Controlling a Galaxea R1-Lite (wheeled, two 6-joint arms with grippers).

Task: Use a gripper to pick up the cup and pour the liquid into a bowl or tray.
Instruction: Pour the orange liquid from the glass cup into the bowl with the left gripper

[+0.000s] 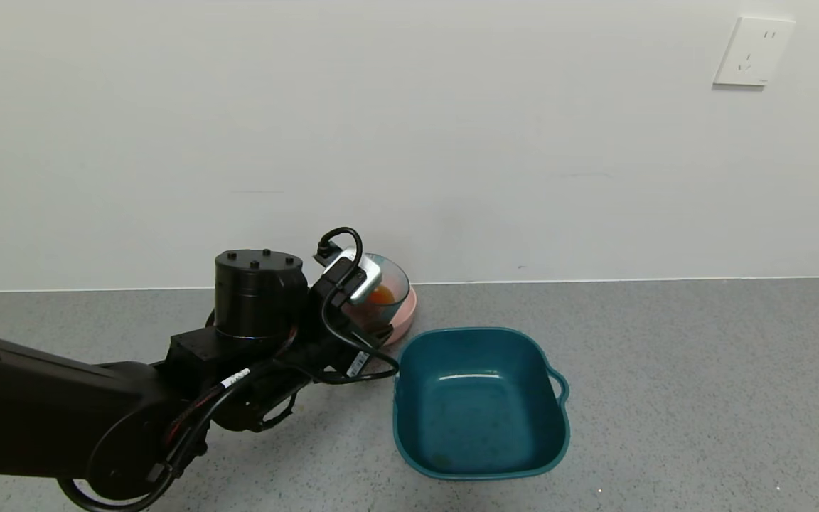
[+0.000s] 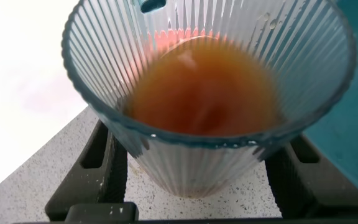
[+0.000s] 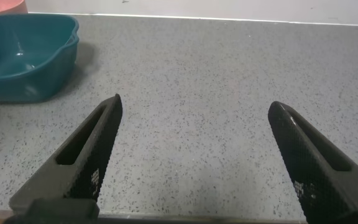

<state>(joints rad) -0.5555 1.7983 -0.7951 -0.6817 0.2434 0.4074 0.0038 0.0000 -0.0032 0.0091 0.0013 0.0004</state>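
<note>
Fingers (image 2: 104, 163) clamp cup (image 2: 197, 158) — lifted.

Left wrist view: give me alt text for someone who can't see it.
The left gripper is shut on a ribbed, translucent blue-grey cup, seen from just above its rim, with reddish-brown liquid inside. Speckled grey counter lies below, and the teal basin shows at one edge.

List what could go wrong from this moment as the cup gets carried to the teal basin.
1. The left end effector grips the ribbed cup low on its tapered body; it may slip or tip.
2. The tea-coloured liquid lies well up the tilted cup; a jerk may spill it on the grey counter before reaching the teal basin.
3. The pink bowl is right by the cup, so it may get bumped.
</note>
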